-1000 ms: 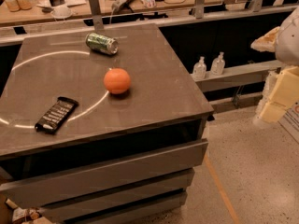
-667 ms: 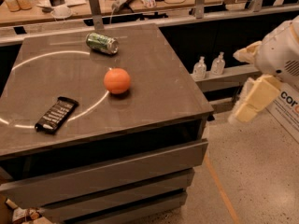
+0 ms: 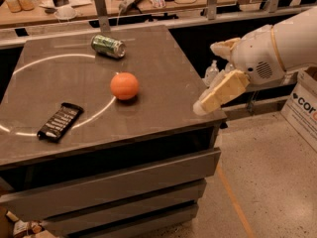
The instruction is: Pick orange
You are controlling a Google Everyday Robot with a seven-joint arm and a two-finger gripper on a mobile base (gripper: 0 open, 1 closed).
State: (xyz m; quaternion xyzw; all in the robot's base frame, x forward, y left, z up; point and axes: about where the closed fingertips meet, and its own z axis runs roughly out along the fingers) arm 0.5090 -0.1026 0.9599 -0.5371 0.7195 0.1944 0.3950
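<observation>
While the orange (image 3: 124,86) sits alone mid-surface (image 3: 163,68), my jaws hover at the right edge, spread and empty.
I judge they are wide to take fruit broader than the can (image 3: 108,46); the bar (image 3: 60,121) lies well apart, so nothing blocks a reach from the right.

You face a dark grey table (image 3: 163,58) whose top carries a pale curved line (image 3: 54,58) that catches the light. Beneath it sit three wide grey drawers (image 3: 114,182). The floor (image 3: 272,182) is light speckled stone, with an orange stripe (image 3: 232,196) running across it beside the table. Behind the table stands a cluttered wooden workbench (image 3: 74,15), and a cardboard box (image 3: 303,108) sits at the right edge. The gripper (image 3: 206,78) hangs at the table's right front corner, fingers apart.
</observation>
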